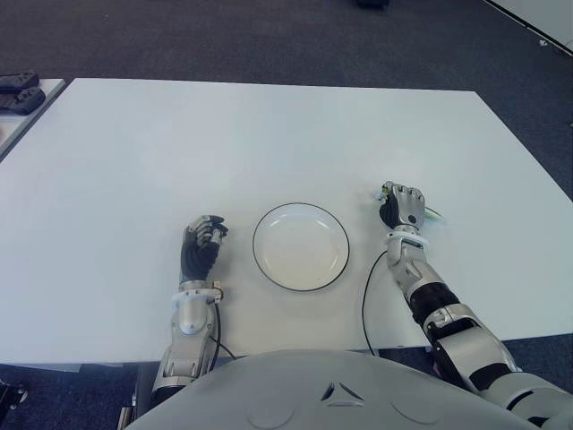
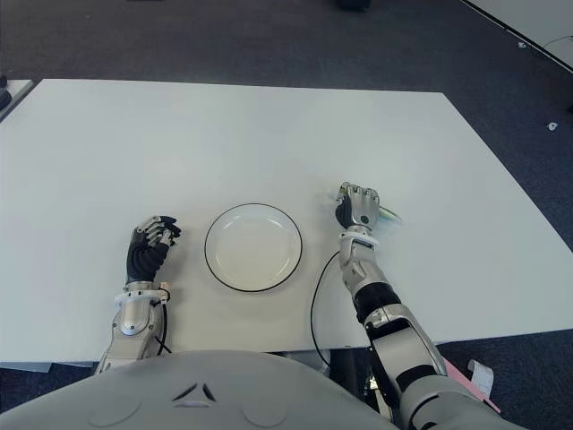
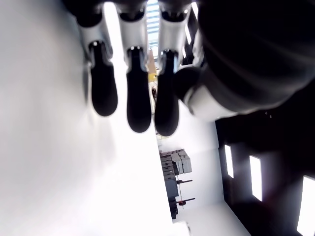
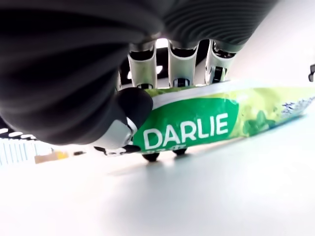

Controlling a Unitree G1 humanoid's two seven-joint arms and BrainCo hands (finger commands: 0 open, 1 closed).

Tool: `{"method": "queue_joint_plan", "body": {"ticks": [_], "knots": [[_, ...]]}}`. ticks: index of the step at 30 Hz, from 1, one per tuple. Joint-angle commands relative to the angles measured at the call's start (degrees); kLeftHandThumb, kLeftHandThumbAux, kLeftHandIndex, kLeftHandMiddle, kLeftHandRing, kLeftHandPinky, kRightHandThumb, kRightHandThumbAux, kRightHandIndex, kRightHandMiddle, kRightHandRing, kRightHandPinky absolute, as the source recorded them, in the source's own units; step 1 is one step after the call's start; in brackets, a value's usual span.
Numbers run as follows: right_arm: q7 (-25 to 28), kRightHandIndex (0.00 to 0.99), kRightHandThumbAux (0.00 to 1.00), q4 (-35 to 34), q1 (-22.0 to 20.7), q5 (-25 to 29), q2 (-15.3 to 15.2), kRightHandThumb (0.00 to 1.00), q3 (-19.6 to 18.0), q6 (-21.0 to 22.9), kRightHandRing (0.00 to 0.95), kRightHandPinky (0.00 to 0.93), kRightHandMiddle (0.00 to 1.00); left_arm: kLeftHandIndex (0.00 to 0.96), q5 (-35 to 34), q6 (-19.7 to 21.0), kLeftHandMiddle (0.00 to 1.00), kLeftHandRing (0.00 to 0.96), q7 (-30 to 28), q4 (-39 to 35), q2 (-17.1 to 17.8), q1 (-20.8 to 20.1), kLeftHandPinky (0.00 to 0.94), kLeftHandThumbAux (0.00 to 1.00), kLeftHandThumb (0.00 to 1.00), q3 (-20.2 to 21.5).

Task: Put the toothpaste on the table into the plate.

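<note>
A green and white toothpaste tube [image 4: 206, 123] marked DARLIE lies under my right hand [image 1: 403, 206], whose fingers [image 4: 179, 73] and thumb are curled around it; only its ends show in the eye views, on the white table [image 1: 269, 134] to the right of the plate. The white plate [image 1: 301, 246] with a dark rim sits at the table's front middle and holds nothing. My left hand [image 1: 202, 240] shows to the left of the plate, fingers curled, with nothing in them.
Dark controllers [image 1: 20, 92] lie on a side table at the far left. A black cable [image 1: 367, 296] runs along the table from my right wrist toward the front edge. Dark carpet surrounds the table.
</note>
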Motion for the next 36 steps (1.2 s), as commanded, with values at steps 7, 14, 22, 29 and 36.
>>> {"method": "queue_joint_plan", "body": {"ticks": [7,14,22,29,36], "knots": [[-1.9,0.397,0.679,3.77,5.74,1.48,3.35,0.853,1.77,-2.71,0.85,0.815,0.539,0.43,-0.78,2.12,0.535,0.53,0.12,2.41,0.16,0.75,0.531,0.718,0.708,0.62],[-2.76,0.396,0.68,3.09,6.35,2.63,3.31,0.852,0.95,-5.3,0.854,0.816,0.539,0.43,-0.92,2.39,0.534,0.531,0.12,2.39,0.21,0.63,0.531,0.719,0.707,0.74],[-4.9,0.394,0.68,3.24,6.75,4.66,2.77,0.851,-0.19,-11.4,0.855,0.825,0.537,0.43,-0.76,2.4,0.533,0.532,0.32,2.34,0.14,0.56,0.529,0.719,0.707,0.73],[-6.55,0.392,0.681,-0.72,7.86,5.47,1.42,0.85,-1.34,-16.25,0.853,0.816,0.536,0.43,-0.67,2.15,0.533,0.533,0.48,2.5,0.09,0.46,0.535,0.718,0.707,0.74],[-7.83,0.392,0.681,-10.59,10.52,6.53,0.76,0.851,-3.1,-22.77,0.854,0.816,0.534,0.43,-0.66,1.86,0.532,0.533,0.61,2.95,0.05,0.17,0.532,0.718,0.707,0.66]]}}
